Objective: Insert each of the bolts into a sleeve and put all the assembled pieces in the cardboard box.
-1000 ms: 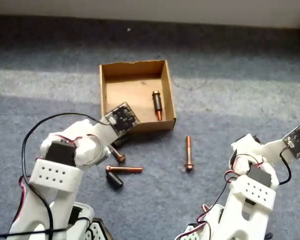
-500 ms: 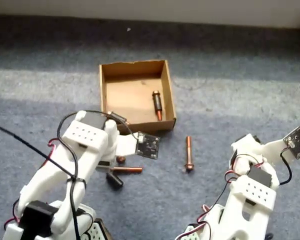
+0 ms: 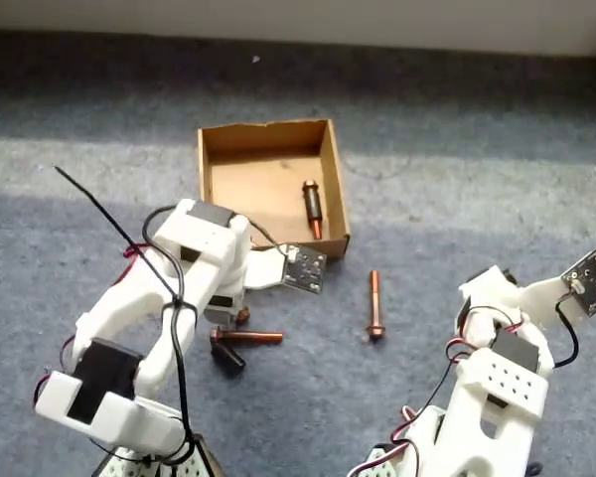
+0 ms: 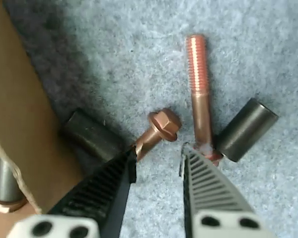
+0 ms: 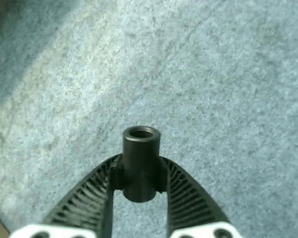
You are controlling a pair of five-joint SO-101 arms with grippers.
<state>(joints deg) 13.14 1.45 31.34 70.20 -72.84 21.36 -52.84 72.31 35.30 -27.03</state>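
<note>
As I am seeing it from the high view, box: the open brown cardboard box (image 3: 205, 189) is sitting on the blue-grey carpet (image 3: 477, 179), just beyond the left arm (image 3: 194, 268).
Inside the box: one assembled piece (image 3: 312, 207), a copper-coloured bolt pushed through a dark cylindrical sleeve, is lying on the floor near the wall on the right arm's side.
Left pincer: the black ribbed left gripper (image 4: 156, 158) is hanging tip-down over the carpet beside the box's outer wall. Its jaws are standing apart with a moderate gap and are gripping nothing.
Short bolt: a copper hex-headed short bolt (image 4: 161, 126) is lying just ahead of that gap. Its shank is running toward a dark metal sleeve (image 4: 89, 136) resting against the box wall. One finger is hiding the join, so I am unable to tell whether it is inserted.
Long bolt: a longer copper threaded bolt (image 4: 198, 89) is lying beside it, its head at the other fingertip.
Loose sleeve: a second dark cylinder (image 4: 247, 129) is lying right by that head.
Lone bolt: another copper bolt (image 3: 375, 303) is lying on the carpet between the two arms.
Right pincer: the right gripper (image 5: 140, 171) is clamping an upright dark hollow sleeve (image 5: 141, 148), both fingers pressing its sides and the bore facing the camera, over carpet.
Right arm: the white right arm (image 3: 497, 373) is sitting well apart from the box.
</note>
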